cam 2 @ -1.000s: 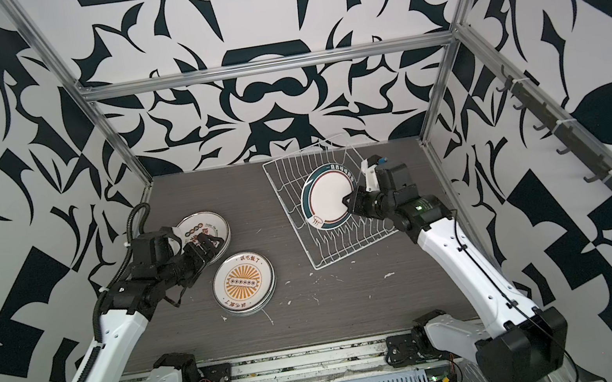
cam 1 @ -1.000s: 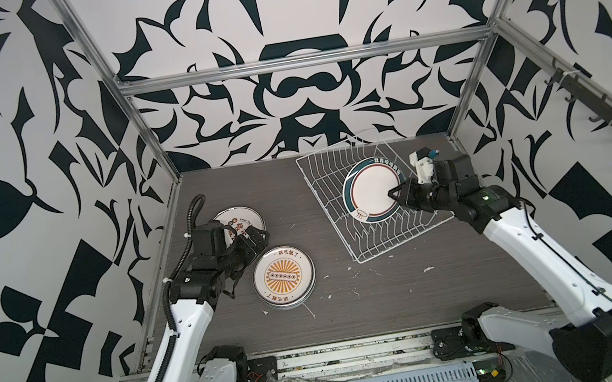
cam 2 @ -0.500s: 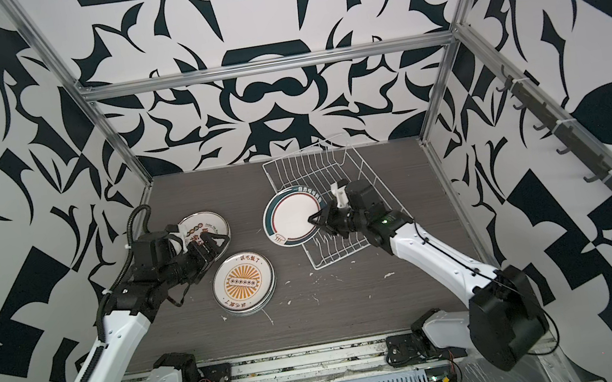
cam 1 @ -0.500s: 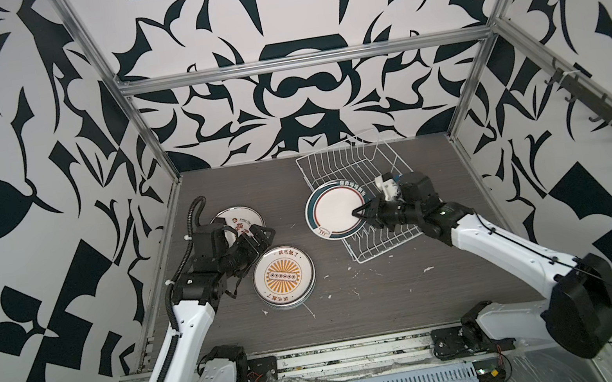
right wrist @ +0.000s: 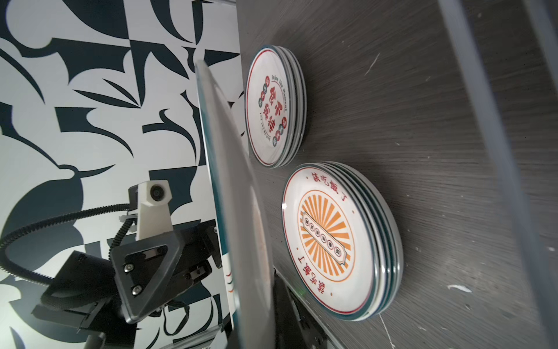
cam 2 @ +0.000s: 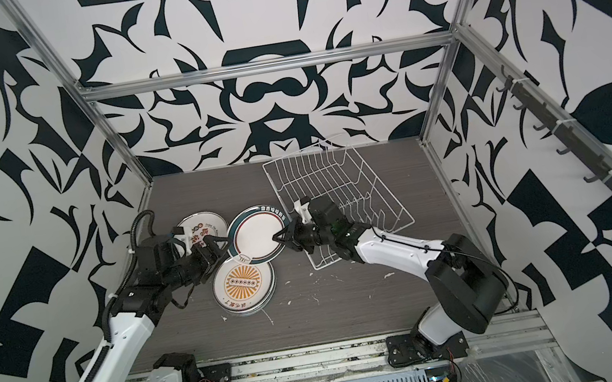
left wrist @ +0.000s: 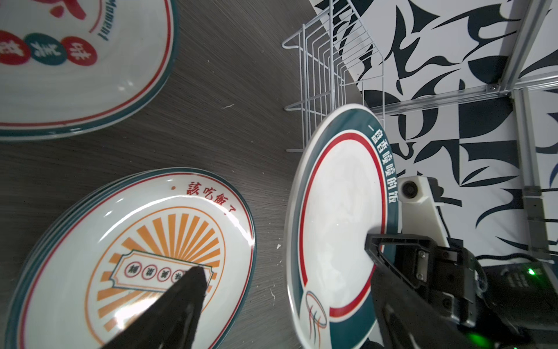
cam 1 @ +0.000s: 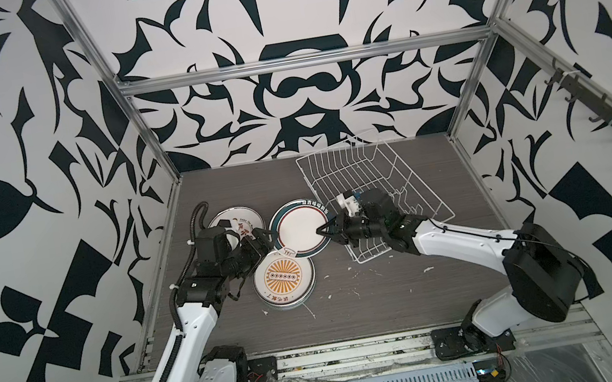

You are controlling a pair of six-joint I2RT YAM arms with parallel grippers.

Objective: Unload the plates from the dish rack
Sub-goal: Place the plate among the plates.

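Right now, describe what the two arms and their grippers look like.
The left arm and right arm have white shells with black joints. The left gripper and right gripper are black, with triangular fingers. A white camera mount sits on each wrist. A ribbed black cable loops over the left arm; a thin black cable runs along the right.

The left arm (cam 1: 194, 332) and right arm (cam 1: 463, 238) wear glossy white shells between chunky black joint housings. A ribbed black cable conduit (cam 1: 194, 225) arcs beside the left wrist. Each wrist bears a white camera mount (right wrist: 152, 196). The right gripper (cam 1: 320, 231) has black hollow triangular fingers (left wrist: 401, 237), silver screws in its housing and a green light (left wrist: 531, 272) glowing behind.
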